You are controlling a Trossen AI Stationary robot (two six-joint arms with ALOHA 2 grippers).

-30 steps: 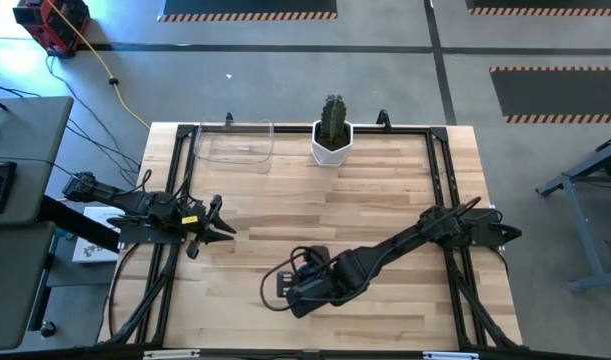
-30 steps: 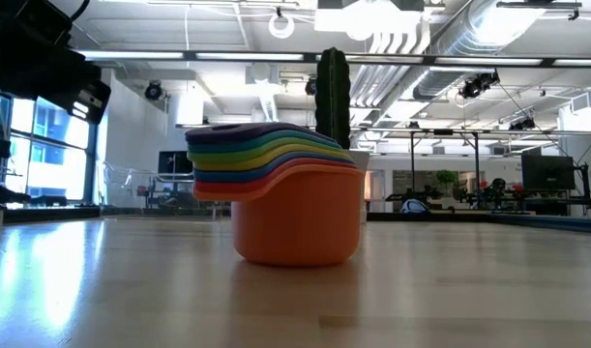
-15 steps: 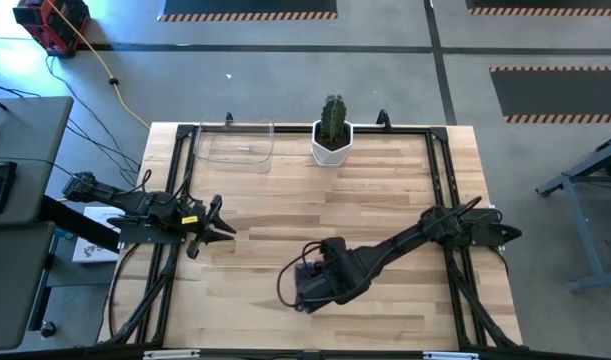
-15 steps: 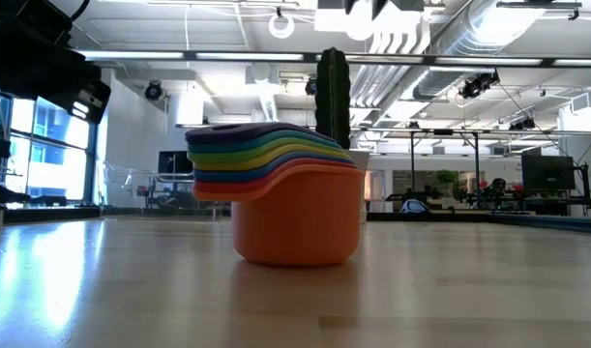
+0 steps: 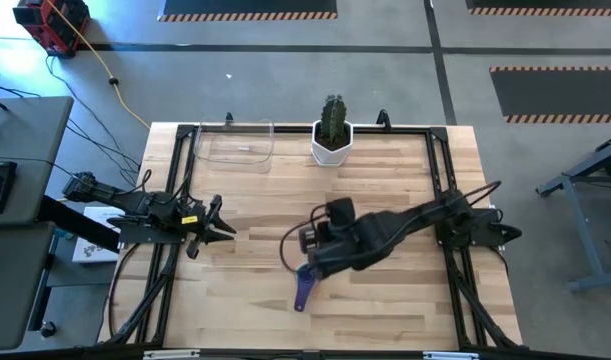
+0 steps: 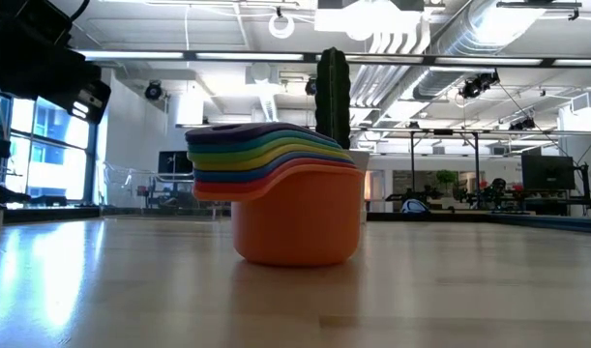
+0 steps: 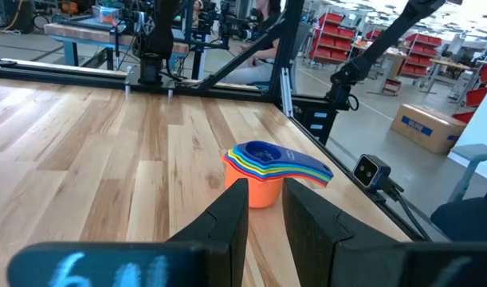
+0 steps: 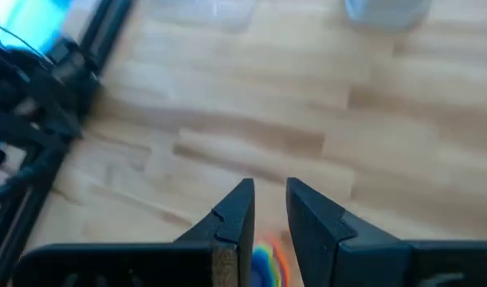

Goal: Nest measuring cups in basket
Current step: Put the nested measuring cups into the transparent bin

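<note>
The measuring cups (image 7: 263, 171) are nested in one stack, orange outermost and purple innermost, and stand on their base on the bare table. In the low view the stack (image 6: 295, 193) stands alone. In the high view only the purple handle (image 5: 303, 290) shows past the arm. My right gripper (image 5: 309, 262) hovers above the stack, open; the cups (image 8: 265, 261) show low between its fingers (image 8: 269, 187). My left gripper (image 5: 225, 222) waits open near the table's left edge and faces the stack (image 7: 265, 185). The clear basket (image 5: 237, 142) sits at the far left.
A white pot with a cactus (image 5: 332, 140) stands at the middle of the far edge, right of the basket. Black frame rails (image 5: 440, 170) run along the table's sides. Bare wood lies between the stack and the basket.
My right gripper has risen from the stack and drawn back toward the far and right side, which uncovers the purple handle in the high view. The stack has stayed where it was on the table.
</note>
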